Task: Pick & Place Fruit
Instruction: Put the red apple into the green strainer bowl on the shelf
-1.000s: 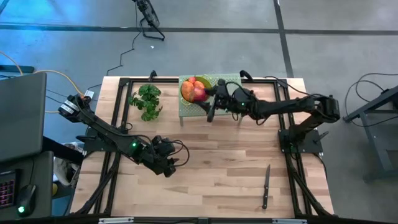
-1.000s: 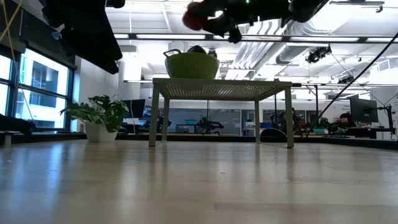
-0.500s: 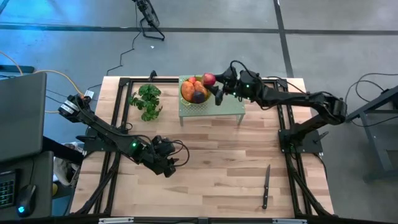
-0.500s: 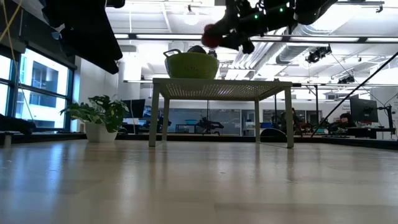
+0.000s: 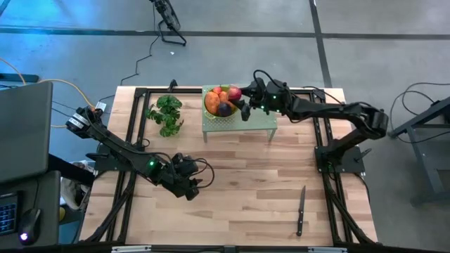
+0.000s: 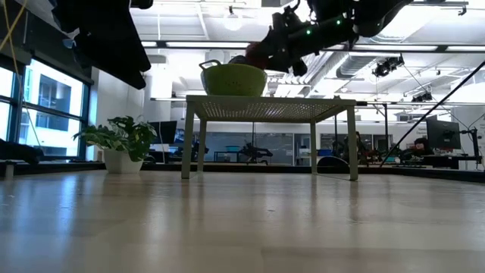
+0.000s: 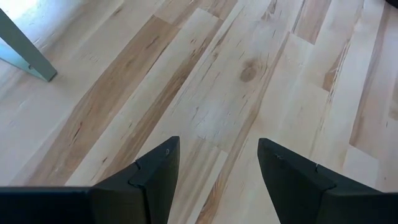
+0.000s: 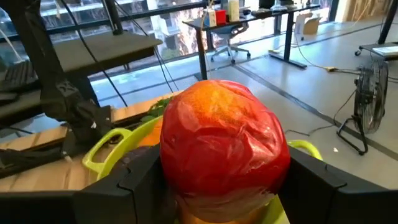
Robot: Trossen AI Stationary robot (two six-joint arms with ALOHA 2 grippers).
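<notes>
Right now the right gripper (image 5: 239, 95) squeezes the red apple (image 8: 224, 140) just above the green bowl (image 6: 233, 78) on the little table (image 5: 260, 119). If it lets go off-center, the apple could roll away. The left gripper (image 7: 214, 168) waits open and empty.

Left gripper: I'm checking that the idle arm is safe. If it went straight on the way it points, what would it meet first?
The bare wooden table. The left gripper is open and angled down at it, nothing between.

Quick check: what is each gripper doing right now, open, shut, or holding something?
Left gripper: open, empty, above bare table.
Right gripper: shut on the red apple, by the green bowl.
</notes>
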